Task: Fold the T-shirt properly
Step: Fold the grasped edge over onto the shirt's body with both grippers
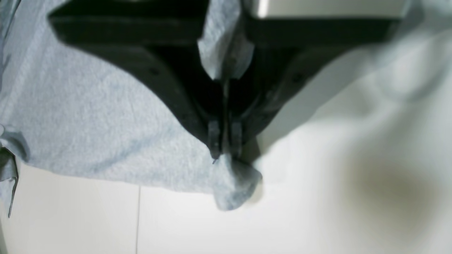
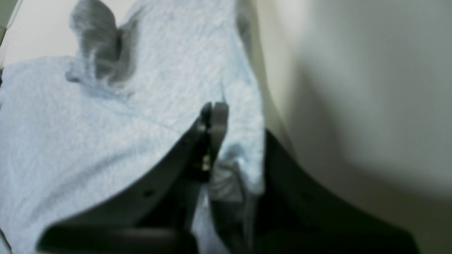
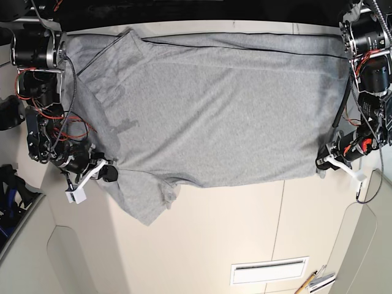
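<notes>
1. Your left gripper (image 1: 226, 153) has its jaws pressed together on a corner of the T-shirt (image 1: 106, 116). A small nub of grey cloth bulges out just past the tips, and more fabric is bunched up between the jaw arms. In the base view this gripper (image 3: 323, 162) sits at the shirt's lower right corner, at the hem end.

2. Your right gripper (image 2: 213, 109) is likewise clamped narrow on fabric, with a fold pinched between the tips and cloth draped over one jaw arm. In the base view it (image 3: 105, 173) holds the shirt edge beside the near sleeve, at the collar end.

3. The T-shirt (image 3: 214, 104) lies spread across the table (image 3: 202, 233), plain side up, with its far edge reaching the table's back edge. The near sleeve hangs loose and rumpled below your right grip.

4. Handling, as a judgement: the cloth is soft, light and limp, so it will sag between the two holds and drag on the surface. Corner and edge pinches look sound, but thin grips may slip if you pull hard.

5. Surroundings: the vent slot (image 3: 268, 270) and pens (image 3: 315, 282) near the front edge lie well apart from the shirt. The red wiring (image 3: 52, 125) on the right arm hangs close to the cloth, so watch for snagging.
</notes>
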